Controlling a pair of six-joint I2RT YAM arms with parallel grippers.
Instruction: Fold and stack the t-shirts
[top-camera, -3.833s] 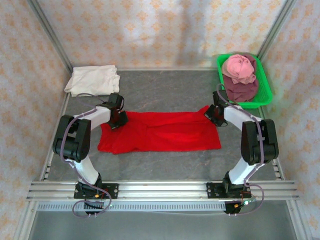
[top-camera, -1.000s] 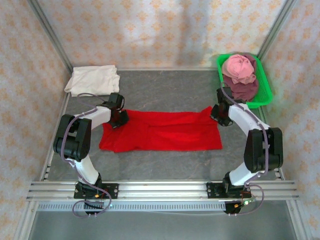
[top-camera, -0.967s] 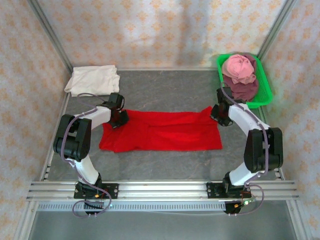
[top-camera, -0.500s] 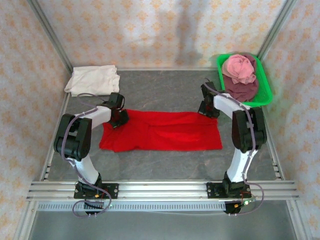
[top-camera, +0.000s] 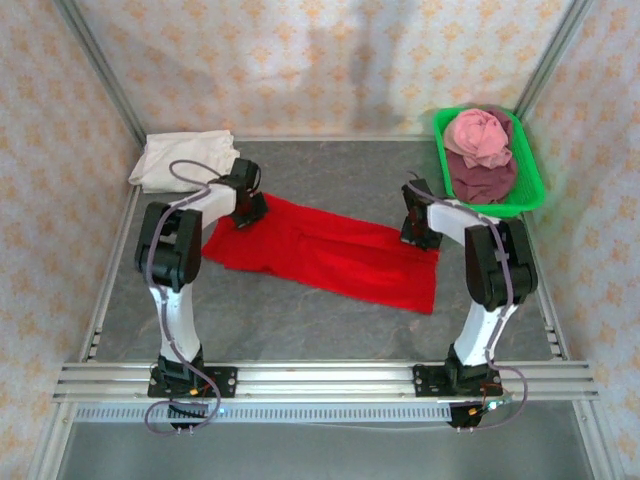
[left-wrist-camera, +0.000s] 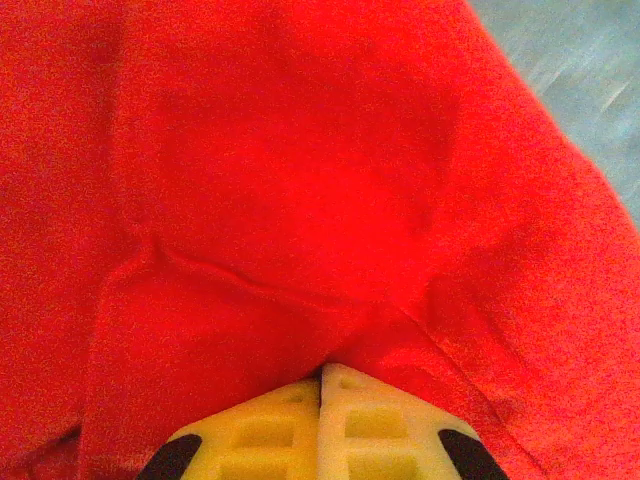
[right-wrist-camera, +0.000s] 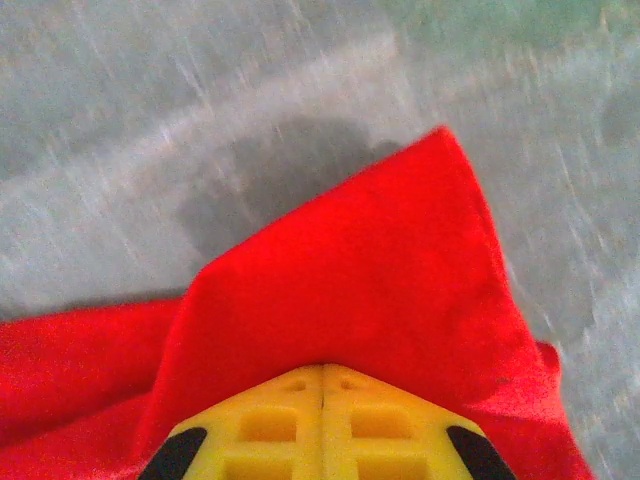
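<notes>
The red t-shirt is lying spread across the middle of the table, running slantwise from the far-left part toward the near-right. The left gripper is pinching its far-left corner, and the right gripper is pinching the far edge at its right end. In each wrist view the yellow fingers are pressing together with red cloth caught at their tips, so both are clamping the shirt and nothing else. On the right, the cloth is rising in a peak over the fingertips and casting a shadow on the grey surface. The edge is being held low while the shirt is swung round across the table. The cream-white t-shirt is sitting folded in the far-left corner, probably as the base of the stack. The pink t-shirt and maroon t-shirt are waiting crumpled in the green tray at the far-right corner.
</notes>
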